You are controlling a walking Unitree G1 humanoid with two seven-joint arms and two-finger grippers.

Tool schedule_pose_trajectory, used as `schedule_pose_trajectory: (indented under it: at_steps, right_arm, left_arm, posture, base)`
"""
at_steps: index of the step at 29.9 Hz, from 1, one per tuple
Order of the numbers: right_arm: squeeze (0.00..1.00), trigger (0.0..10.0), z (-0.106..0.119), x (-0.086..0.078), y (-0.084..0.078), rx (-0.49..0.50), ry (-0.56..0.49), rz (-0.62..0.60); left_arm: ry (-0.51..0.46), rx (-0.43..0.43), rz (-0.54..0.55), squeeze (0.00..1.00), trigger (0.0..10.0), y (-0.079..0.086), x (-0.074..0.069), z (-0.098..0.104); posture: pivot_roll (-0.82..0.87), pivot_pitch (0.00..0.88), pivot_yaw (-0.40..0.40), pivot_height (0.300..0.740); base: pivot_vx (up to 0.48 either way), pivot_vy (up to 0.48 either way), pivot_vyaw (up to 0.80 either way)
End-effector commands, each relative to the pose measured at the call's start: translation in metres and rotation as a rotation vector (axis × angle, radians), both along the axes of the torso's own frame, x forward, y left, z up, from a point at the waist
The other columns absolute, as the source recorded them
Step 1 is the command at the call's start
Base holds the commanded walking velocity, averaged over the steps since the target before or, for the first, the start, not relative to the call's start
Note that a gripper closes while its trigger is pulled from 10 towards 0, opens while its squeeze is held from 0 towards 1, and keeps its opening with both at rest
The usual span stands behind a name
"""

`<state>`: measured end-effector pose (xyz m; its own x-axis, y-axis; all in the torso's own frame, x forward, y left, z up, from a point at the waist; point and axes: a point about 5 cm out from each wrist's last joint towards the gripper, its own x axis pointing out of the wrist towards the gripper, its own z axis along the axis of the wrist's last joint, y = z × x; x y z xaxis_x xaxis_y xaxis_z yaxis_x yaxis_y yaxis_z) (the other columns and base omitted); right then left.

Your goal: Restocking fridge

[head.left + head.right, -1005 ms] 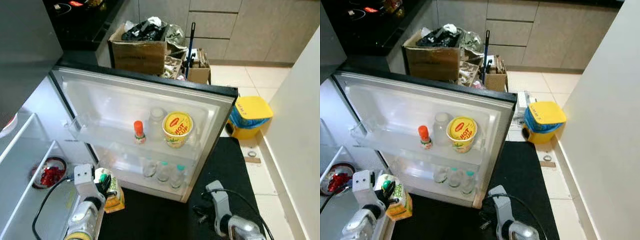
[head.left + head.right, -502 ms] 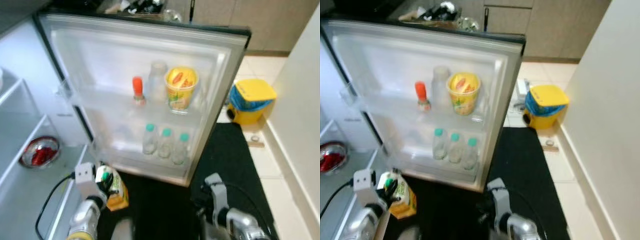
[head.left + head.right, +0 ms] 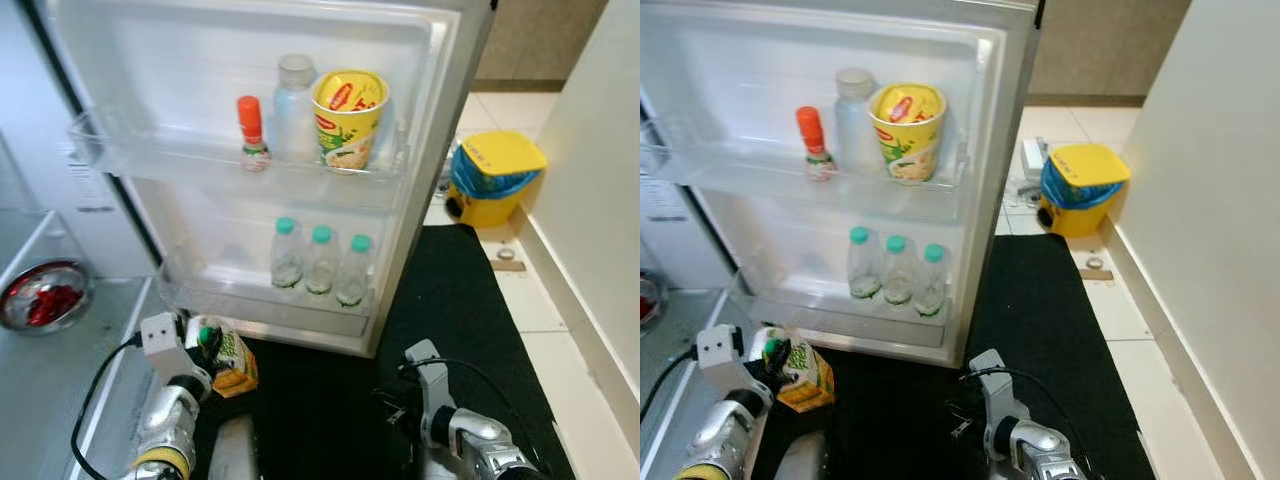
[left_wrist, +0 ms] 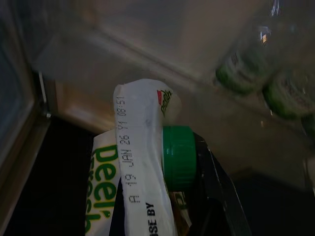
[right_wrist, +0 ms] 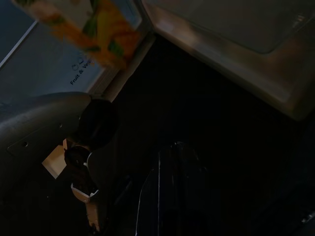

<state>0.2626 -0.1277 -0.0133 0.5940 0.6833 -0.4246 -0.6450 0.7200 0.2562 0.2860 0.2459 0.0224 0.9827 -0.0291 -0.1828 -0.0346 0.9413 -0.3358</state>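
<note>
Juice carton (image 3: 222, 356) sits pinched in my left gripper (image 3: 205, 352), held low in front of the open fridge door (image 3: 250, 60), just below the door's bottom shelf (image 3: 265, 305). In the left wrist view my black fingers (image 4: 216, 187) press against the carton's sides beside its green screw cap (image 4: 179, 157), with the folded white top seam showing a printed date. That bottom shelf holds three small water bottles (image 3: 318, 264) with green caps, standing side by side. On the shelf above stand a red-capped sauce bottle (image 3: 250, 133), a clear plastic bottle (image 3: 294, 95) and a yellow cup of instant noodles (image 3: 347, 118), close together. My right gripper (image 3: 395, 410) hangs low over the black floor mat (image 3: 460, 300); whether its fingers are spread or together I cannot tell in the dark wrist picture. Inside the fridge, a bowl of red food (image 3: 42, 298) rests on a shelf. A yellow bin (image 3: 495, 175) stands on the tiled floor beyond the mat.
</note>
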Motion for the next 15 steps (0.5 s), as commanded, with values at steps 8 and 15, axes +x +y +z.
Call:
schedule_pose_trajectory:
  at_steps: [8,15]
  right_arm:
    - [0.0,10.0,0.0037,0.0017,0.0016,0.03,-0.022,0.001]
    - [0.0,10.0,0.0055,0.0025,0.0018,0.057,-0.026,-0.004]
  left_arm:
    - [-0.052,0.024,0.038,0.0,10.0,0.0147,-0.0003,0.0088]
    - [-0.089,-0.001,0.058,0.0,10.0,0.0203,0.0027,0.0155]
  posture:
    - [-0.07,0.124,-0.039,0.46]
    - [-0.07,0.126,-0.039,0.46]
  base:
    - [0.0,0.0,0.0]
    - [0.0,0.0,0.0]
